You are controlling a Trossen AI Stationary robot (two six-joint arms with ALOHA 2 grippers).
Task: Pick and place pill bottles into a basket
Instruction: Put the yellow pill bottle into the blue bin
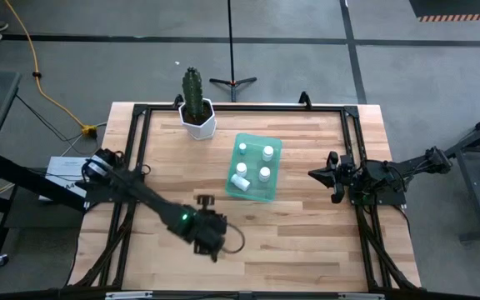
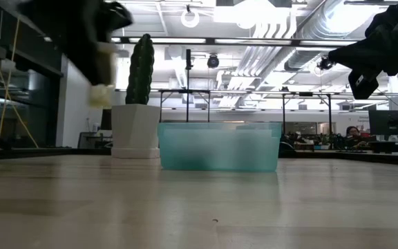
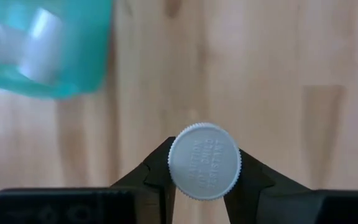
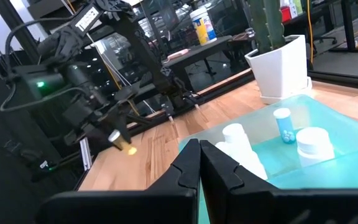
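Wooden counter (image 1: pixel 307 242) carried the teal basket (image 1: pixel 254 167) mid-surface, while the left pincer (image 3: pixel 204 186) clamped a pill bottle (image 3: pixel 204 161) and the right pincer (image 4: pixel 199 163) hung shut, empty.

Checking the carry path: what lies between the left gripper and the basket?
Only bare wooden tabletop separates the left gripper, shut on a pill bottle, from the basket, per the high view.

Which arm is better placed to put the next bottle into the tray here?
Left. Its tool is shut on a bottle, lifted off the table beside the tray. The right tool is shut and empty, waiting on the tray's other side.
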